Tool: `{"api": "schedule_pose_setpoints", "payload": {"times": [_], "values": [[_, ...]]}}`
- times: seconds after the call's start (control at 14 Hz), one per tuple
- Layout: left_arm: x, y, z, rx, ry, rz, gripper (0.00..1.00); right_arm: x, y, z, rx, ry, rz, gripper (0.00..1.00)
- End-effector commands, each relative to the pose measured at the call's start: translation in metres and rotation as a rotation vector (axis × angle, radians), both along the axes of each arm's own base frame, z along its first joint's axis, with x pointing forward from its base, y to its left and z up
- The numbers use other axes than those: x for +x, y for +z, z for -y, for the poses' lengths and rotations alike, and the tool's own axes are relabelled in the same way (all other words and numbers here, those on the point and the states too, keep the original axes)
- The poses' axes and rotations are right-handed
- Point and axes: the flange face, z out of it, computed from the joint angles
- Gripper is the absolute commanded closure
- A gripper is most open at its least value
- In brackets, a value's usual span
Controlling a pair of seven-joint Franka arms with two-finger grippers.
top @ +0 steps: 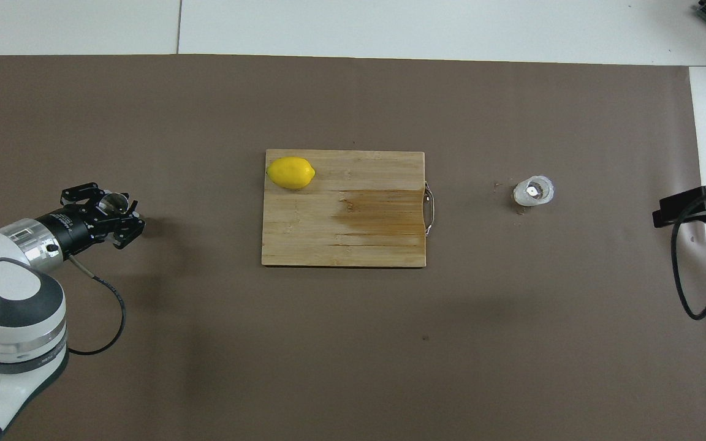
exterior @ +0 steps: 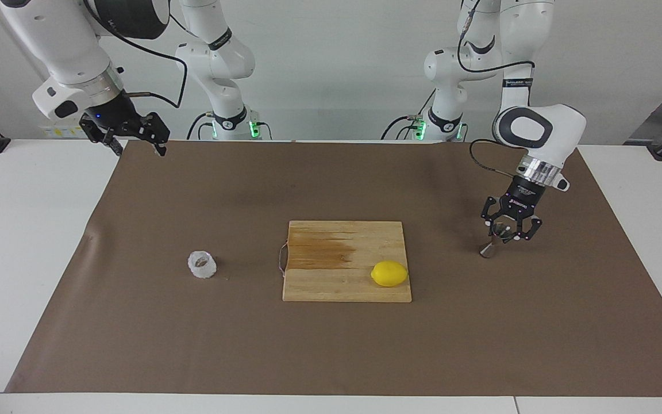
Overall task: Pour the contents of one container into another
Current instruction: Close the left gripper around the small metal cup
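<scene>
At the left arm's end of the brown mat (exterior: 135, 322), the left gripper (exterior: 505, 233) had its fingers closed around the upper cone of the steel jigger (exterior: 492, 244), which stood tilted with its lower cone on the mat just beneath the gripper. Seen from overhead, the left gripper (top: 110, 211) covered most of the jigger (top: 110, 201), whose open rim showed between the fingers.

Well apart from that gripper, toward the middle of the table, lay a wooden cutting board (exterior: 331, 241) with a darker stain on the part nearer the robots. A lemon (exterior: 389, 273) rested on the board's corner closest to the left gripper's end and farther from the robots.

Past the board, toward the right arm's end, the ridged whitish cup (exterior: 201, 264) stood upright on the mat, untouched, its brownish inside visible from overhead (top: 534, 191).

Well clear of the cup and nearer the robots, the right gripper (exterior: 135, 141) hung over the mat's edge at the right arm's end with its fingers spread wide and nothing between them, that arm waiting.
</scene>
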Motion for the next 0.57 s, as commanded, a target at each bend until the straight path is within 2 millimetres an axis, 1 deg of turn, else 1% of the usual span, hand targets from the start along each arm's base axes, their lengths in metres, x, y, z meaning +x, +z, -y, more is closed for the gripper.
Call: {"api": "schedule_pose_setpoints", "payload": {"times": [0.0,0.14,0.21,0.36,0.5], "values": [[0.005,0.005,0.001,-0.017,0.019,0.007,0.76,-0.005,0.003,0.001,-0.002,-0.020,-0.002,0.00],[0.005,0.006,0.002,-0.018,0.016,0.009,0.76,-0.005,0.003,0.001,-0.002,-0.020,-0.002,0.00],[0.005,0.005,0.002,-0.017,0.016,0.008,0.80,-0.005,0.003,0.001,-0.002,-0.020,-0.002,0.00],[0.010,0.007,0.006,-0.019,0.011,0.014,1.00,-0.005,0.003,0.001,-0.002,-0.020,-0.002,0.00],[0.018,0.014,0.009,-0.024,0.005,0.029,1.00,-0.005,0.003,0.001,-0.002,-0.020,-0.002,0.00]]}}
